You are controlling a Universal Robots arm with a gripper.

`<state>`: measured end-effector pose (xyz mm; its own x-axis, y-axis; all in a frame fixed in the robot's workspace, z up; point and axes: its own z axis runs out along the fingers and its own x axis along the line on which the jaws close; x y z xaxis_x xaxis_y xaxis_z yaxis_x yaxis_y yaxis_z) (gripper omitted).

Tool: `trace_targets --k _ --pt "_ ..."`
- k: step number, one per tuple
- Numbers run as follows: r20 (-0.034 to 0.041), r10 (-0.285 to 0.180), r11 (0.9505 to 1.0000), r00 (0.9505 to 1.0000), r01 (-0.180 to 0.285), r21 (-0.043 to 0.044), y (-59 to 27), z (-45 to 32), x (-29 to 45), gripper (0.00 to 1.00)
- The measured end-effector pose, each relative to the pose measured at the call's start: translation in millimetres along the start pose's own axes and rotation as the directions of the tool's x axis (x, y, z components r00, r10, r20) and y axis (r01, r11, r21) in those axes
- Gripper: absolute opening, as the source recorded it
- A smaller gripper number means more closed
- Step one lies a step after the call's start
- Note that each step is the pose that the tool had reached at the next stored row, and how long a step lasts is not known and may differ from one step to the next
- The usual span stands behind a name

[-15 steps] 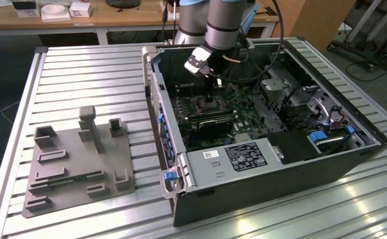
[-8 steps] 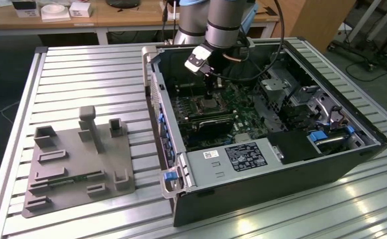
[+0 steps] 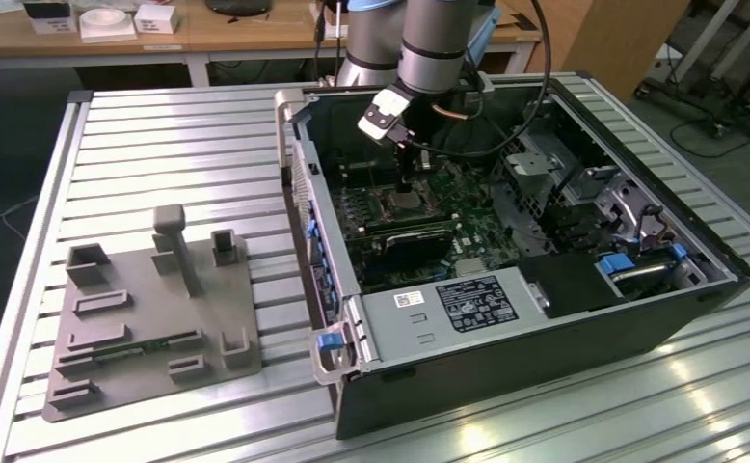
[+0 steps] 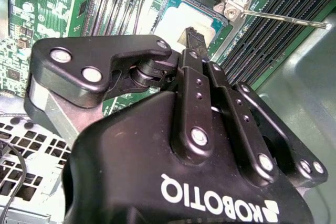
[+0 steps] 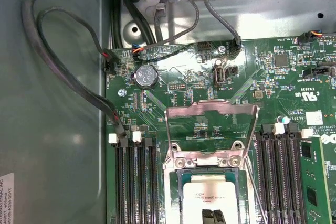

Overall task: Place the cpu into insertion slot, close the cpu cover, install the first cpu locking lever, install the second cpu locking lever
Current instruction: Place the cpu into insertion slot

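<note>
Gripper, claw pressed together on nothing, upper centre of the exterior view, just above cpu lying in insertion slot; cpu cover upright and unlatched; risk: a downward nudge may scratch or skew the unclamped cpu.

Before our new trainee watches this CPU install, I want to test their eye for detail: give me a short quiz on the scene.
1. Fill in: the hand is poised directly over the ____.
2. True or false: the cpu cover stands raised open.
3. The cpu is: A seated in the insertion slot; B gripped in the hand; C leaning on the cpu cover.
Key: 1 cpu; 2 true; 3 A.
</note>
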<state>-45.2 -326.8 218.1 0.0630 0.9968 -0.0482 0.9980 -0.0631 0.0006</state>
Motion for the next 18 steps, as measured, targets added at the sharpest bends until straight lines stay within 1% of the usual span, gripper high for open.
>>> trace_targets --k 10,14,16,18 --pt "0.0 -0.005 1.0 1.0 0.005 -0.0002 0.0 0.0 0.0 0.1" --pt "0.0001 -0.044 0.999 0.999 0.044 -0.002 0.0 -0.7 0.0 0.1" --pt "0.0002 -0.06 0.9982 0.9982 0.06 -0.0028 0.0 -3.0 -0.2 0.1" --pt "0.0 -0.067 0.9977 0.9977 0.067 -0.0033 0.0 -7.7 -0.4 0.1"
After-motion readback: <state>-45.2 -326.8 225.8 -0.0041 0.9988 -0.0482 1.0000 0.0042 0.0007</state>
